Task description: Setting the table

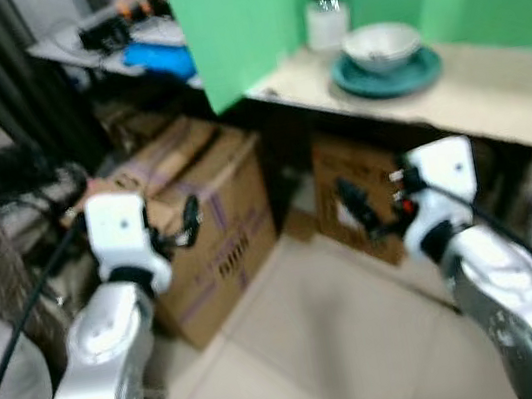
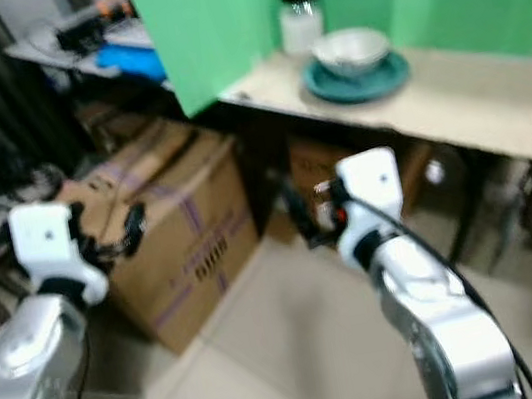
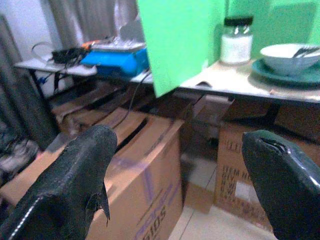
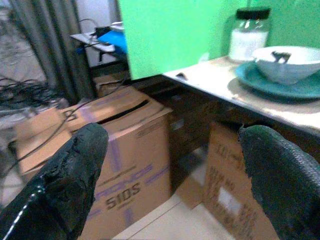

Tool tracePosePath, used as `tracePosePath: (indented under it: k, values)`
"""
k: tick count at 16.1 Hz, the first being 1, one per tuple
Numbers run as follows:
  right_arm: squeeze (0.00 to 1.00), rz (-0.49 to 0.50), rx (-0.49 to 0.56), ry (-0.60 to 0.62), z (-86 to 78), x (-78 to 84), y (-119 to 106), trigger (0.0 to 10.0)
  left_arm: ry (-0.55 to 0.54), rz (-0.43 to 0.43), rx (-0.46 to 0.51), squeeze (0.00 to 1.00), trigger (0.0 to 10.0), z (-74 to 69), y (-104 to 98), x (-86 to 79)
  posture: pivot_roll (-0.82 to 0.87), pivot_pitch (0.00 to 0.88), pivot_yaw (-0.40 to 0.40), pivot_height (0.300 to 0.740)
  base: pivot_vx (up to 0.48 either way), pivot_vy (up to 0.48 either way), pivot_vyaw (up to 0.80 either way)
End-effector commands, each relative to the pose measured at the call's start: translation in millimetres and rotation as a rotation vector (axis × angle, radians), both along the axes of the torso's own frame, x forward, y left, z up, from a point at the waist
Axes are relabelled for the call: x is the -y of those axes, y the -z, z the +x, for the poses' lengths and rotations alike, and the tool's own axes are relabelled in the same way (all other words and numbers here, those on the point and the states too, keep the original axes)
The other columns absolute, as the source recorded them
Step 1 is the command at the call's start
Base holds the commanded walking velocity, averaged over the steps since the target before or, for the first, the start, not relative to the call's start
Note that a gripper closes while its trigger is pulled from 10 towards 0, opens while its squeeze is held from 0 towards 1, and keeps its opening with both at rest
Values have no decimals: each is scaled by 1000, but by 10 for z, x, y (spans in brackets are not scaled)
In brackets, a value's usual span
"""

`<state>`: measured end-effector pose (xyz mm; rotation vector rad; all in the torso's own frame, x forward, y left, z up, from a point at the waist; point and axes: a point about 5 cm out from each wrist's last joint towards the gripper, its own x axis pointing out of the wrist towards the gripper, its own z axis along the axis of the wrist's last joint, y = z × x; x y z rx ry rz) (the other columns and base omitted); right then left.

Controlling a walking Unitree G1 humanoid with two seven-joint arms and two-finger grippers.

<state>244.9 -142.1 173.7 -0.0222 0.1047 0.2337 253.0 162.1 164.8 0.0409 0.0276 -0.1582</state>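
A light wooden table (image 1: pixel 492 93) stands ahead on the right, in front of a green backdrop. On it a white bowl (image 1: pixel 381 44) rests on a teal plate (image 1: pixel 418 74), with a utensil (image 4: pixel 280 55) lying inside the bowl. A glass jar (image 1: pixel 328 12) with a black lid stands just behind them. My left gripper (image 1: pixel 189 222) is raised at the lower left, open and holding nothing. My right gripper (image 1: pixel 353 208) is held up higher than the table top, also open and holding nothing. Both are well short of the table.
A large cardboard box (image 1: pixel 203 219) sits on the floor between my arms, and another box (image 1: pixel 354 180) stands under the table. A cluttered side table (image 1: pixel 109 37) with a blue item is at the back left. Dark curtains and cables line the left. Beige floor lies in front.
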Motion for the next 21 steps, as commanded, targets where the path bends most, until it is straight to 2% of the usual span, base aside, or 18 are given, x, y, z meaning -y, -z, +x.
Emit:
tracePosePath:
  k: [1, 4, 5, 10, 15, 18, 21]
  values:
    - [1000, -16, 35, 29, -6, 59, -60, 10000, 24, 1, 17, 651, 10000, 4, -40, 45, -55, 0, 90, 740, 368, 0, 0]
    - [1000, -6, 41, 57, -1, 92, -81, 10000, 34, -1, 19, 647, 10000, 20, -41, 57, -59, 0, 90, 740, 369, 0, 0]
    - [1000, 16, 41, 73, 2, 112, -90, 10000, 39, 1, 19, 651, 10000, 24, -40, 65, -60, 0, 90, 740, 371, 0, -800]
    - [1000, 10, 45, 71, -1, 117, -99, 10000, 51, 3, 21, 655, 10000, 20, -37, 80, -60, 0, 85, 740, 368, 0, -800]
    - [1000, 29, 40, 105, -62, 100, -67, 10000, 84, 30, 5, 655, 10000, -17, -26, 49, -41, 0, 116, 740, 365, 0, -756]
    - [1000, 37, 36, 124, -84, 99, -10, 10000, 116, 48, 20, 651, 10000, -11, -77, 62, -15, 0, 106, 740, 346, 0, 0]
    - [1000, 31, 47, 108, -34, 77, -22, 10000, 118, 52, 17, 655, 10000, -25, -67, 54, -9, 0, 101, 740, 345, 0, 0]
